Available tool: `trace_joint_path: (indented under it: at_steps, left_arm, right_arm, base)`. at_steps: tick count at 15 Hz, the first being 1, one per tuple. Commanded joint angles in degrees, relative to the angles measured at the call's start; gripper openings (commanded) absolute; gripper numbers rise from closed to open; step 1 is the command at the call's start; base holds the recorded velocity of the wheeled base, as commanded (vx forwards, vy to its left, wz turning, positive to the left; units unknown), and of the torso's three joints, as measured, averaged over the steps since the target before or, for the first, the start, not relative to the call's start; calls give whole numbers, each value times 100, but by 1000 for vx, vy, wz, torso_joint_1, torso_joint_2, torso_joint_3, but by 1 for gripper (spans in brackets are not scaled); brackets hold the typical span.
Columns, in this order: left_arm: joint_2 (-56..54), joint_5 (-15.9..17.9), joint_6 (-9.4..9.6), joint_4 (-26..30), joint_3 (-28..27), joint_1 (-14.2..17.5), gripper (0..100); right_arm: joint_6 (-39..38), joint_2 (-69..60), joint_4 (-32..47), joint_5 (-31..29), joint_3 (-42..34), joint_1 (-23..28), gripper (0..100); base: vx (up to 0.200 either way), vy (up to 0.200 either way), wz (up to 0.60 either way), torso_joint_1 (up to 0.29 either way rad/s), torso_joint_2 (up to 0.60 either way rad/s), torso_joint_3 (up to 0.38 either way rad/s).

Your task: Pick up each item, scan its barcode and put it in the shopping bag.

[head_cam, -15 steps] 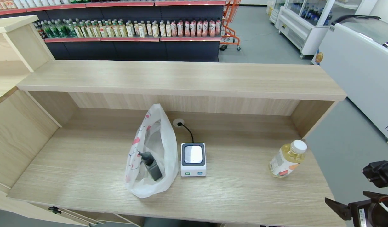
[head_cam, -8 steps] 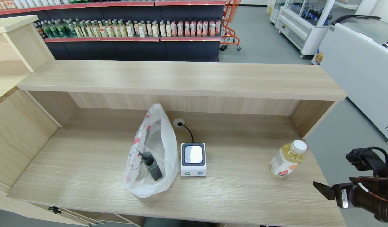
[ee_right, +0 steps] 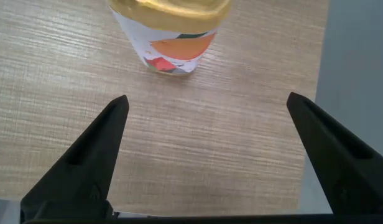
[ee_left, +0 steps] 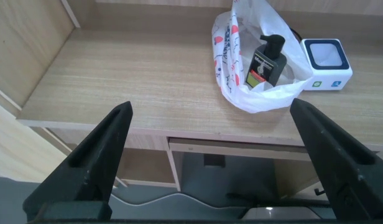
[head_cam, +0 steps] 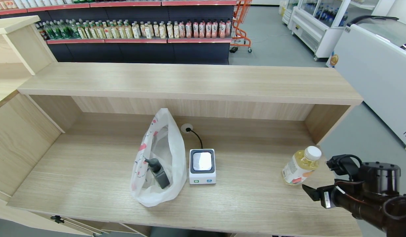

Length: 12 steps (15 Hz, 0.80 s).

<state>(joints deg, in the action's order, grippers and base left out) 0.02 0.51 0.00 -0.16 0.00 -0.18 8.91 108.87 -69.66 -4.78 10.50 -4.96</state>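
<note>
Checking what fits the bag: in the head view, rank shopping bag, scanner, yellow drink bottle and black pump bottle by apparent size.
1. shopping bag, largest.
2. yellow drink bottle and scanner: about alike, not ranked.
3. black pump bottle in the bag, smallest.

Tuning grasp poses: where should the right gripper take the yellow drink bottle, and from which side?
Probably the labelled body of the bottle at mid-height, coming in slanting down from the near right, where the open right gripper faces it. The bottle stands upright on the counter; its round body is wider than the white cap, and nothing stands between the two.
</note>
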Motion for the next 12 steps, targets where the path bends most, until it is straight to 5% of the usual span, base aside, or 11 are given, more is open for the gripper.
trace_joint_path:
  at_steps: [1, 12]
  left_arm:
    - [-2, 2, 0, -2, 0, 1, 100]
    - [-2, 2, 0, -2, 0, 1, 100]
  right_arm:
    - [-56, 415, -57, 12, 207, -163, 100]
    - [41, 1400, -1199, 3, 1016, -523, 100]
  base:
    - [0, 0, 0, 0, 0, 0]
    - [0, 0, 0, 0, 0, 0]
